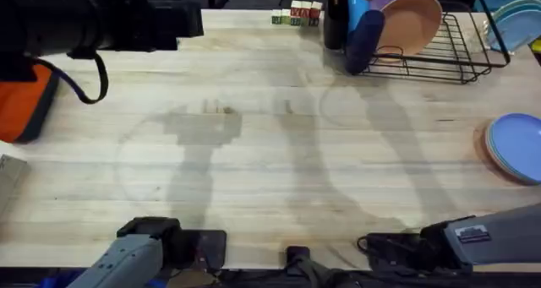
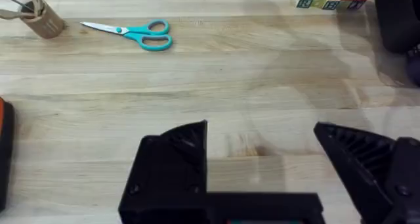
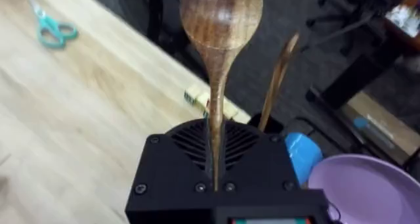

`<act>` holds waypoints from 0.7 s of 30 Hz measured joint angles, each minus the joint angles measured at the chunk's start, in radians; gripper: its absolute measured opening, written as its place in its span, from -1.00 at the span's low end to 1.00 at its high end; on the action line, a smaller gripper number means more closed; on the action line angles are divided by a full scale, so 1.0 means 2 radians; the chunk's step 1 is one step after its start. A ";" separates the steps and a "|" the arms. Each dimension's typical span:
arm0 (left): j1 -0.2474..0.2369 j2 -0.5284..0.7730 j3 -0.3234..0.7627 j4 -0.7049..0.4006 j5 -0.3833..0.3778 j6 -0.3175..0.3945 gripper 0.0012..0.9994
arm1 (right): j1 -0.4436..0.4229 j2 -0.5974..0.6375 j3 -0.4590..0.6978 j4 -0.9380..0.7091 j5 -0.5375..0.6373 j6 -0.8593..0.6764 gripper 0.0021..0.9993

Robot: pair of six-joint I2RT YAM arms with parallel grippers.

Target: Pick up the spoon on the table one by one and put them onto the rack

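Right end effector (image 3: 215, 159) is closed on the handle of one spoon (image 3: 220, 17), bowl pointing out ahead of the fingers, lifted off the bench (image 1: 270, 153). The second spoon (image 3: 278, 76) stands edge-on just behind it, apparently in a dark holder at the rack (image 1: 461, 62) end; its base is hidden. Left end effector (image 2: 262, 155) is spread wide, holding nothing, high over bare bench. Judged step: carrying the last spoon to the rack. Risks: the grip is on a slim handle with the heavy bowl far out, so the spoon could pivot or slide in the fingers on a quick swing. The rack is crowded, so the bowl could clip the purple plate (image 3: 367, 188), the blue cup (image 3: 302, 155) or the standing spoon and tip it. If released over open wire, the slim handle could drop through a gap. Counts: spoons two, rack one, scissors (image 2: 134, 35) one, wooden cup (image 2: 44, 23) one, toy blocks (image 1: 296, 15) one short row.
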 joint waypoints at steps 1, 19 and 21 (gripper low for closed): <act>0.000 0.000 0.000 0.000 0.000 0.000 0.99 | 0.000 0.000 -0.007 0.018 -0.001 0.003 -0.93; 0.000 0.000 0.000 0.000 0.000 0.000 0.99 | 0.000 0.040 -0.120 0.298 -0.006 0.047 -0.93; 0.000 0.000 0.000 0.000 0.000 0.000 0.99 | 0.000 0.052 -0.121 0.315 -0.006 0.048 -0.93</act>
